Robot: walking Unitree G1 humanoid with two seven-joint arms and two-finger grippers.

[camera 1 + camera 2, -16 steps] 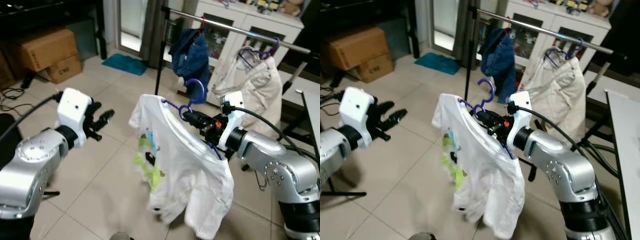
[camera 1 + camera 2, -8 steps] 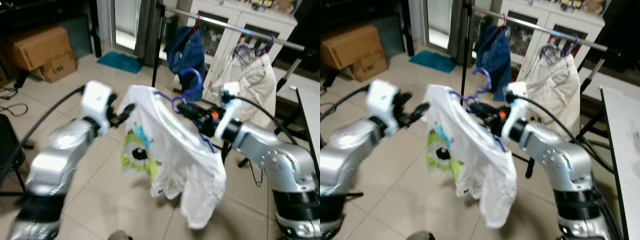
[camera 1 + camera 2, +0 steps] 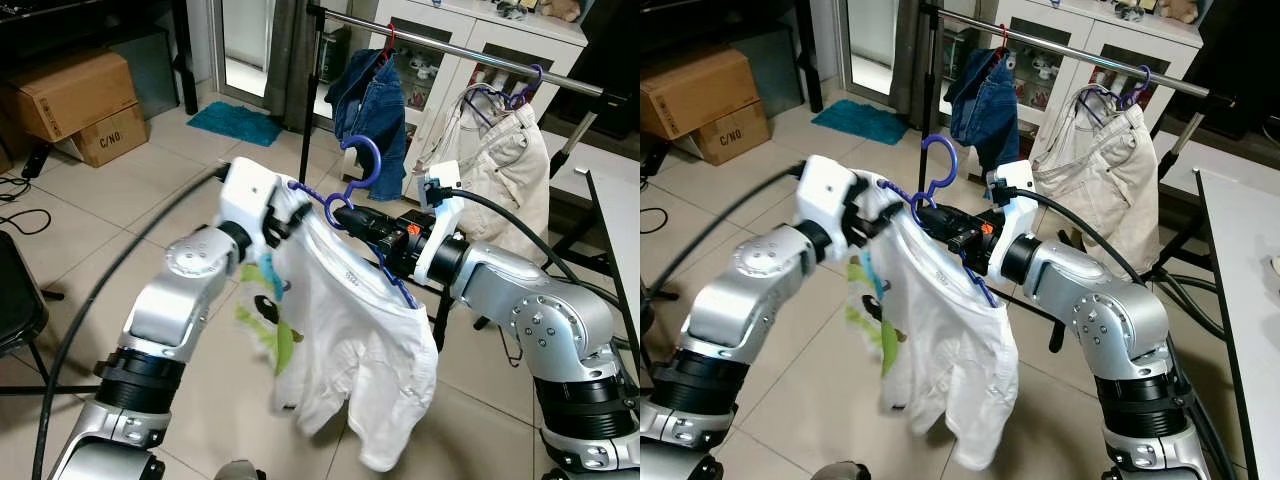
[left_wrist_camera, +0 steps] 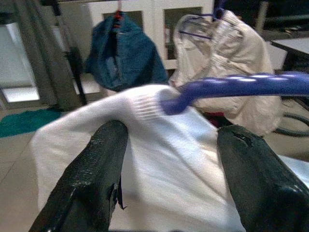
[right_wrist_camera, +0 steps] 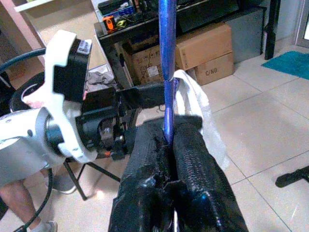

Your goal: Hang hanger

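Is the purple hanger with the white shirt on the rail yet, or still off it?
Off. The purple hanger is pinched in the right gripper, its hook free below the rail; the white shirt hangs from it.

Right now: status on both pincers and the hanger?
Right pincer shut on purple plastic hanger carrying white T-shirt. Left pincer open at shirt's shoulder. Metal rail ahead, not reached.
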